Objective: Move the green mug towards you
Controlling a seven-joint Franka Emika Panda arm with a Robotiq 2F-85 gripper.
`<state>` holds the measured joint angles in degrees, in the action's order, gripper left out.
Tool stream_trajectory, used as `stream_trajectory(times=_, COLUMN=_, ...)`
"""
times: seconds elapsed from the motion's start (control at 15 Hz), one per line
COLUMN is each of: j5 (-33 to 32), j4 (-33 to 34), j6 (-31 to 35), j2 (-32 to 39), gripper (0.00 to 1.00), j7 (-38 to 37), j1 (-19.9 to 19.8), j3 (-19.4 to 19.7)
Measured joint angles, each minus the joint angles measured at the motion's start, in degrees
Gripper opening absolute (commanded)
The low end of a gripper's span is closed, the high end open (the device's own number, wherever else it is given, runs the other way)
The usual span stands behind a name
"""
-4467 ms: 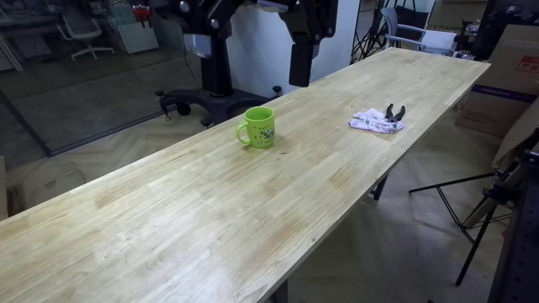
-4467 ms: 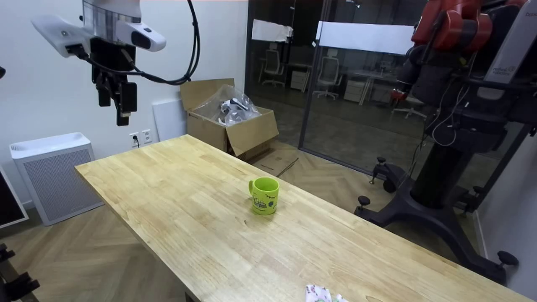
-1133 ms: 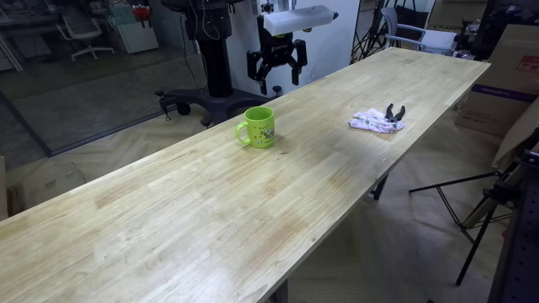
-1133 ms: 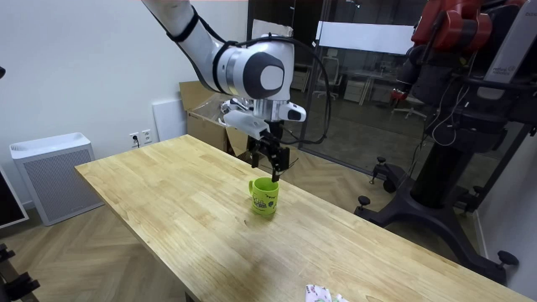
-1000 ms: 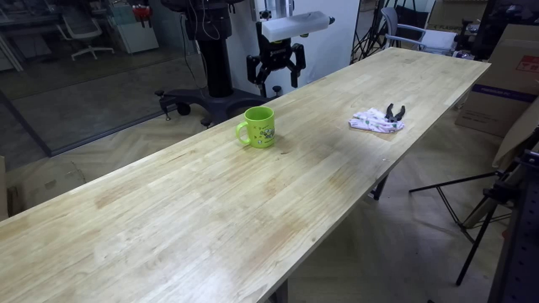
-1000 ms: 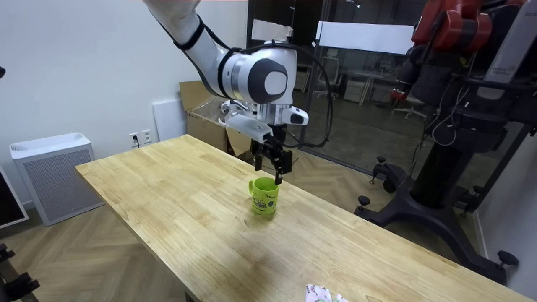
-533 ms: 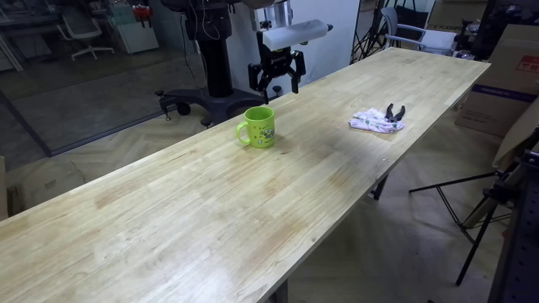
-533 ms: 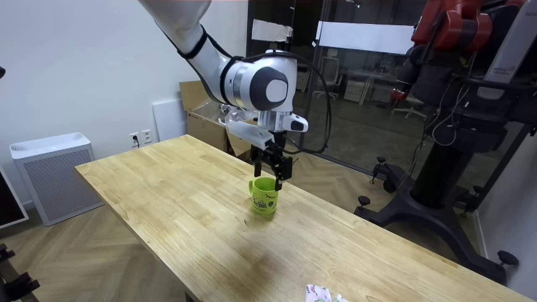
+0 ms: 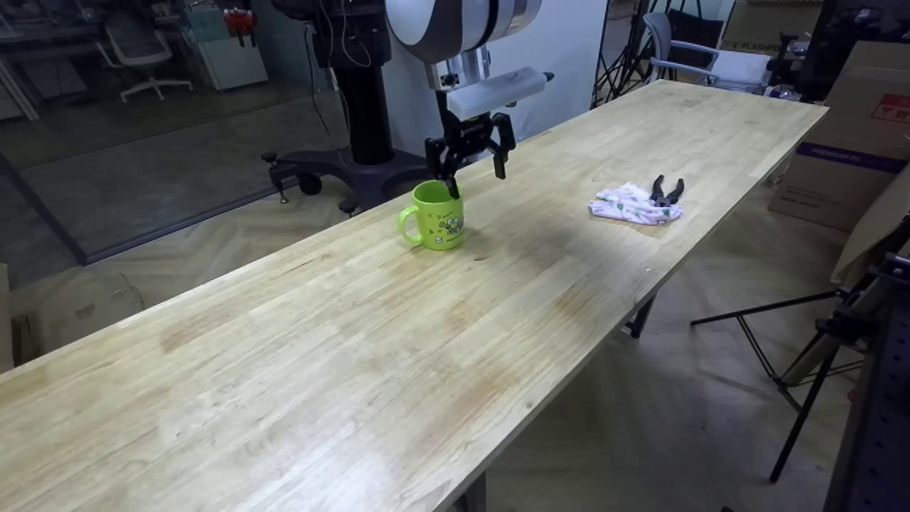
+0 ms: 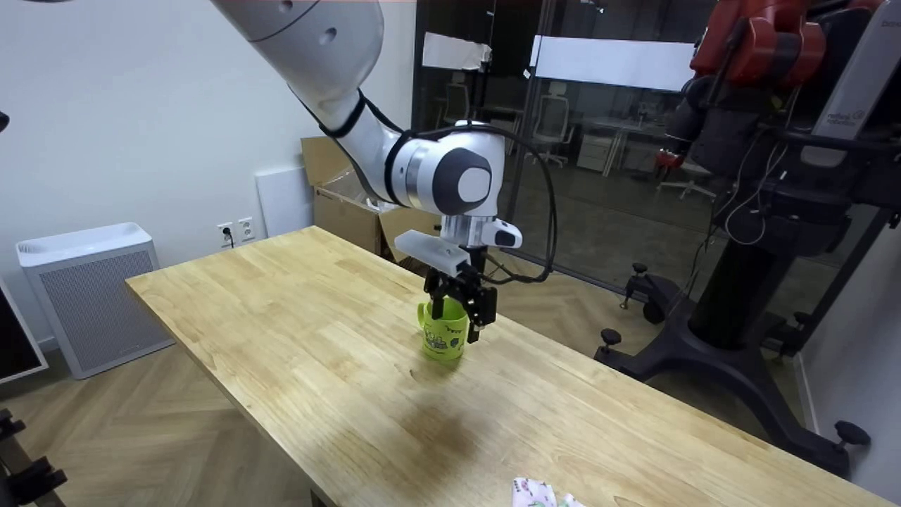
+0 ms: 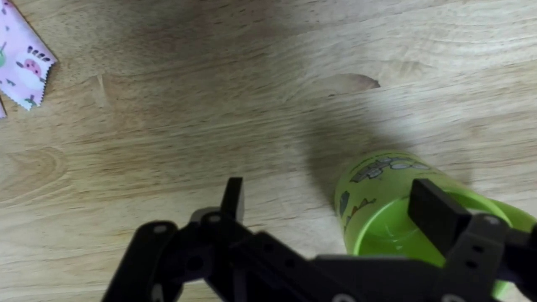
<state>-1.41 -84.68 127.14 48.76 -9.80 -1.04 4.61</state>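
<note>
robotiq gripper (image 11: 330, 205) released, holding nothing, its two tips wide apart. one finger (image 11: 438, 212) shows over the mouth of the green mug (image 11: 377, 191), the other (image 11: 230, 197) over the wooden table (image 11: 168, 147) outside the wall; can't tell if either touches the rim or dips below it. mug upright on the table, near its long edge in both exterior views, handle (image 9: 409, 226) outside the finger span. main risk: coming down off-line, a finger lands on the rim and tips or shoves the mug; a shove toward that edge could drop it. closing as lined up would likely pinch one wall only, so the mug may swing or slip when dragged. further off, patterned cloth (image 9: 629, 206) with pliers (image 9: 665, 201) against or on it, well apart from the mug; probably a snag only if the path runs that way.
</note>
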Motion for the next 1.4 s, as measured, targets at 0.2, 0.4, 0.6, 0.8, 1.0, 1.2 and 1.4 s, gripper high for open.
stream_trajectory(times=0.2, j5=0.0, j4=3.0, j6=-1.8, j2=1.5, gripper=1.00, j7=0.4, j1=0.0, j3=0.1)
stream_trajectory(times=0.4, j5=0.0, j4=5.8, j6=-2.3, j2=3.1, gripper=1.00, j7=0.8, j1=0.0, j3=0.1)
stream_trajectory(times=0.6, j5=0.0, j4=8.3, j6=-3.3, j2=4.4, gripper=1.00, j7=0.9, j1=0.0, j3=0.1)
stream_trajectory(times=0.8, j5=0.0, j4=10.7, j6=-4.8, j2=6.0, gripper=0.75, j7=1.1, j1=0.0, j3=0.1)
stream_trajectory(times=1.0, j5=0.1, j4=12.8, j6=-6.0, j2=7.7, gripper=0.53, j7=1.1, j1=0.0, j3=0.0)
stream_trajectory(times=1.2, j5=0.1, j4=14.3, j6=-6.5, j2=9.0, gripper=0.33, j7=1.2, j1=0.0, j3=0.0)
stream_trajectory(times=1.4, j5=0.1, j4=15.2, j6=-6.5, j2=9.7, gripper=0.11, j7=1.2, j1=0.0, j3=0.0)
